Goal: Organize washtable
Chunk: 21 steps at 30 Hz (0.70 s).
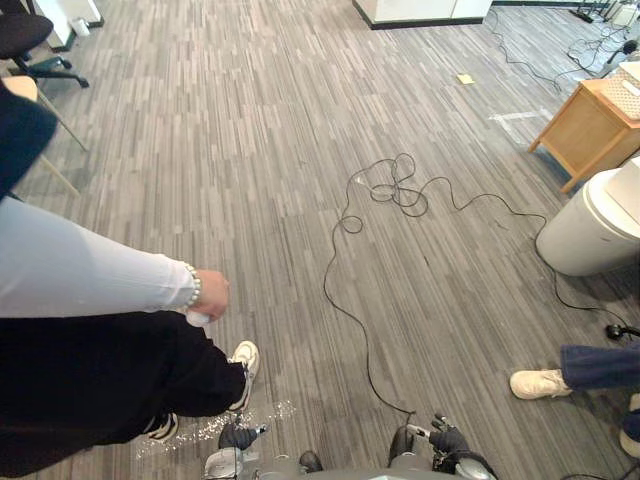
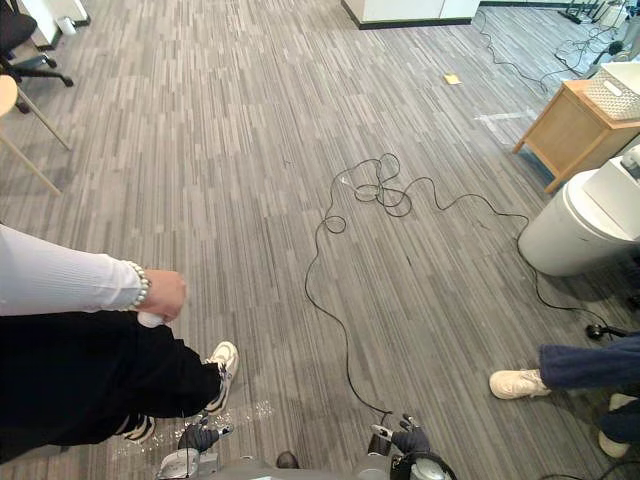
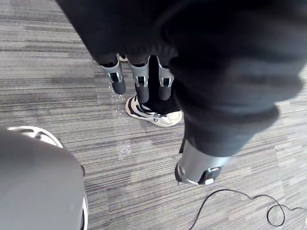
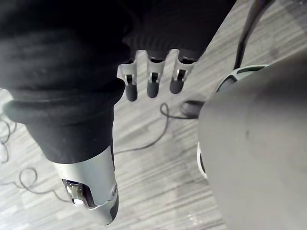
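Left hand [image 3: 140, 82] hangs over the grey striped carpet floor [image 1: 250, 150], fingers straight and loose, thumb apart, holding nothing. Right hand [image 4: 152, 79] is the same: fingers straight, thumb off to the side, nothing in it. In the eye views both hands sit at the bottom edge. The light wooden worktop [image 1: 590, 125] stands far up on the robot's right, well apart from both hands, with a white woven basket [image 2: 612, 97] on it. A white round bin [image 1: 590, 225] stands just in front of the worktop. On the robot's left, a person in a white sleeve [image 1: 90, 270] and black trousers has a small white object [image 1: 198, 318] in a closed hand [image 1: 210, 293]. That person's white sneaker [image 3: 153, 112] is on the floor near the left hand's fingertips, among small shiny specks [image 1: 250, 415]. A second person's white shoe [image 1: 540, 383] is at the right, and a black office chair [image 1: 30, 40] is far left.
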Tool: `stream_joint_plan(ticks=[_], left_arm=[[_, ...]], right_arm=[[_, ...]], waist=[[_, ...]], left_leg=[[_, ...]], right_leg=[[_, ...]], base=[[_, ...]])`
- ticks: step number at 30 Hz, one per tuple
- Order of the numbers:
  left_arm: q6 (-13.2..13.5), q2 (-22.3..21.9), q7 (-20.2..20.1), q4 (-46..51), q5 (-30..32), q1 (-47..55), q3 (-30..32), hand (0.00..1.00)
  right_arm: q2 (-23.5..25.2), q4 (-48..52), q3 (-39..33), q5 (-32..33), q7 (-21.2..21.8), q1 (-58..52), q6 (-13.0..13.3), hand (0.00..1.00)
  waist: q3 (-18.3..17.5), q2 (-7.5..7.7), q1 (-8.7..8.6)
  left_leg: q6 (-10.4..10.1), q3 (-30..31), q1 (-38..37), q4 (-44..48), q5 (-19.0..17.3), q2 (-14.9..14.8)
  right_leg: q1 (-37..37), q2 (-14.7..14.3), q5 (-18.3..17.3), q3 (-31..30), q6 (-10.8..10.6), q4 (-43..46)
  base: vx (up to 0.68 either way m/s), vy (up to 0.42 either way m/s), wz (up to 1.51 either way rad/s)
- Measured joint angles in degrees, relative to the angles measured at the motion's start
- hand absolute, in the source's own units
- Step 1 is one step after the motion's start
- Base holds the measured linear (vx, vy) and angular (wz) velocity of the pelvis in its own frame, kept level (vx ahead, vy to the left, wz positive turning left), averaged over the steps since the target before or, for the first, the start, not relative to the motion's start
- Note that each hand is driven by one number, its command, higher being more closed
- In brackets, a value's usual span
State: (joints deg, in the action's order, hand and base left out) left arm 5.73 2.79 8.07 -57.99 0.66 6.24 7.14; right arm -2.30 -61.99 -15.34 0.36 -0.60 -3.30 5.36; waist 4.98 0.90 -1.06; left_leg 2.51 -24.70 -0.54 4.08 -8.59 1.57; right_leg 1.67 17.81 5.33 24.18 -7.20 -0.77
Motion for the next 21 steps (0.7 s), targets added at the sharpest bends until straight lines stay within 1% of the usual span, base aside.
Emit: stream_joint_plan(ticks=[1,2,3,4,6,7,8,9,10,11,12,13,14,15,16,17,18,19,20,21], left_arm=[[-0.05,0.2,-0.06,-0.01,0.06,-0.01,-0.16,0.0],[-0.09,0.31,-0.21,0.0,0.08,-0.03,-0.16,0.0],[-0.2,0.45,-0.26,-0.1,0.08,-0.04,-0.21,0.0],[-0.21,0.64,-0.28,-0.08,0.08,-0.07,-0.19,0.0],[-0.23,0.41,-0.34,-0.67,0.15,-0.02,-0.09,0.0],[-0.25,0.3,-0.31,-0.89,0.11,-0.02,0.24,0.0],[-0.21,0.23,-0.32,-0.7,0.03,-0.03,0.38,0.0],[-0.21,0.23,-0.34,-0.44,-0.02,-0.02,0.71,0.0],[-0.22,0.26,-0.36,0.26,-0.12,0.0,1.74,0.0],[-0.12,0.22,-0.3,1.5,-0.35,-0.12,3.88,0.0],[-0.11,0.18,-0.24,2.01,-0.52,-0.08,4.42,0.0],[-0.17,0.32,-0.2,2.36,-1.28,-0.1,4.81,0.0],[-0.16,0.59,-0.21,2.21,-1.46,-0.09,4.74,0.0],[0.09,1.05,-0.25,2.2,-2.39,-0.47,4.72,0.0],[0.39,0.8,-0.35,2.54,-2.37,-1.08,4.39,0.0],[0.65,0.54,-0.34,3.51,-2.34,-1.26,4.21,0.0],[0.83,0.46,-0.34,3.89,-2.42,-1.24,4.22,0.0],[0.92,0.25,-0.32,4.46,-2.41,-1.26,4.19,0.0],[1.01,-0.12,-0.3,4.54,-2.41,-1.54,3.97,0.0],[1.1,-0.19,-0.24,4.59,-2.81,-1.7,3.69,0.0]], right_arm=[[0.09,0.08,0.17,0.01,-0.01,-0.21,-0.11,0.0],[0.48,0.09,0.28,0.01,-0.07,-0.23,-0.34,0.0],[1.01,0.15,0.47,-0.03,-0.27,-0.31,-0.32,0.0],[1.36,0.1,0.72,-0.33,-0.3,-0.48,-0.34,0.0],[1.75,0.23,0.78,-0.37,-0.31,-0.59,-0.27,0.0],[1.8,0.29,1.07,-0.36,-0.3,-0.59,-0.25,0.0],[1.79,0.36,1.39,-0.35,-0.28,-0.56,-0.21,0.0],[1.8,0.37,2.01,-0.31,-0.25,-0.59,-0.15,0.0],[1.85,0.31,3.1,-0.26,-0.23,-0.63,-0.16,0.0],[1.61,0.33,5.29,-0.27,-0.16,-0.68,-0.13,0.0],[1.31,0.37,6.31,-0.26,-0.17,-0.7,-0.06,0.0],[0.59,0.35,8.1,-0.07,-0.22,-0.66,0.18,0.0],[0.56,0.44,8.21,0.06,-0.26,-0.66,0.44,0.0],[0.92,0.58,7.91,0.22,-0.32,-0.62,0.64,0.0],[0.33,0.4,7.89,0.21,-0.33,0.16,0.41,0.0],[-0.56,0.37,7.84,0.17,-0.3,0.92,0.38,0.0],[-0.84,0.39,7.82,0.17,-0.29,1.19,0.42,0.0],[-1.06,0.4,7.83,0.15,-0.3,1.75,0.43,0.0],[-1.17,0.39,7.85,0.14,-0.28,1.85,0.41,0.0],[-1.15,0.09,8.08,-0.02,-0.32,1.5,0.27,0.0]], waist=[[-0.21,0.15,0.2],[-0.35,0.31,0.53],[-0.42,0.85,0.27],[-0.76,1.52,0.47],[-0.78,1.14,0.3],[-0.63,1.27,0.29],[-0.38,1.42,0.34],[-0.34,1.56,0.38],[0.09,1.5,0.46],[0.6,1.98,0.78],[0.87,1.43,1.3],[1.5,0.31,1.95],[1.6,0.16,1.94],[2.16,1.62,1.86],[2.51,2.21,1.89],[3.1,2.5,1.9],[3.25,2.28,1.94],[3.66,1.68,1.95],[4.19,0.79,1.95],[4.43,0.95,2.27]], left_leg=[[-0.01,0.11,-0.21,0.34,0.0,-0.29],[-0.01,0.36,-0.63,0.35,-0.01,-0.67],[-0.05,0.69,-1.06,0.31,-0.04,-0.68],[-0.17,0.72,-2.08,0.03,-0.13,-0.77],[-0.17,0.69,-3.74,0.11,-0.13,-1.49],[-0.83,0.64,-4.09,2.03,-0.57,-2.18],[-2.07,0.78,-2.87,6.61,-2.21,-3.62],[-2.19,0.93,-1.35,10.98,-3.35,-4.73],[-2.82,1.19,2.62,21.77,-4.59,-7.6],[-2.82,1.2,6.86,33.58,-4.59,-11.65],[-2.78,1.17,8.32,38.71,-4.56,-14.0],[-2.2,1.21,10.58,47.36,-3.64,-18.54],[-2.94,1.86,11.29,49.75,-2.47,-19.11],[-3.3,2.36,12.99,52.42,-1.73,-19.5],[-4.04,1.94,15.07,50.73,-6.89,-18.31],[-4.21,0.77,17.33,45.19,-7.84,-16.47],[-4.4,0.14,18.68,41.1,-7.7,-15.58],[-5.45,-0.19,20.48,34.12,-6.62,-14.46],[-7.39,0.24,22.08,24.41,-3.97,-13.37],[-3.72,0.84,21.81,21.67,3.37,-12.02]], right_leg=[[0.2,-1.38,-0.33,-0.65,0.01,-0.41],[0.59,-3.38,-0.33,-0.92,0.39,-1.97],[1.27,-4.52,0.2,-0.78,0.76,-3.1],[2.4,-4.75,0.28,-0.53,0.9,-3.27],[3.57,-5.26,0.08,-0.84,1.11,-2.41],[4.02,-5.35,-1.16,-0.73,1.9,-0.86],[4.11,-5.31,-2.59,-0.64,2.44,1.1],[4.18,-5.34,-3.76,-0.59,2.83,2.31],[4.51,-5.67,-6.44,-0.46,4.06,3.55],[6.15,-6.68,-8.11,-0.46,3.09,3.47],[7.04,-7.69,-9.1,-0.48,2.36,3.44],[9.78,-9.91,-11.61,-0.53,0.79,2.77],[10.89,-9.94,-11.69,-0.43,0.97,2.35],[11.71,-9.35,-12.06,-0.45,0.98,2.13],[11.89,-7.87,-12.59,-0.36,1.9,2.39],[11.47,-6.34,-12.97,-0.26,2.49,2.49],[10.85,-5.65,-13.08,-0.28,2.55,2.53],[10.26,-4.98,-13.27,-0.32,2.23,2.47],[10.3,-4.66,-13.92,-0.26,1.1,2.18],[10.63,-4.2,-14.74,-0.49,-0.24,1.62]], base=[[0.03,-0.035,0.01],[0.06,-0.138,0.03],[0.09,-0.174,-0.09],[0.08,-0.123,-0.07],[0.08,-0.062,-0.12],[0.09,-0.089,-0.04],[0.06,-0.099,0.04],[0.04,-0.104,0.19],[0.01,-0.164,0.15],[0.02,-0.173,0.03],[0.07,-0.216,-0.28],[0.1,-0.09,-0.27],[0.12,-0.048,-0.18],[0.11,0.026,0.08],[0.11,0.031,0.1],[0.12,0.073,0.07],[0.11,0.105,-0.02],[0.16,0.168,-0.01],[0.23,0.23,0.01],[0.24,0.24,0.05]])
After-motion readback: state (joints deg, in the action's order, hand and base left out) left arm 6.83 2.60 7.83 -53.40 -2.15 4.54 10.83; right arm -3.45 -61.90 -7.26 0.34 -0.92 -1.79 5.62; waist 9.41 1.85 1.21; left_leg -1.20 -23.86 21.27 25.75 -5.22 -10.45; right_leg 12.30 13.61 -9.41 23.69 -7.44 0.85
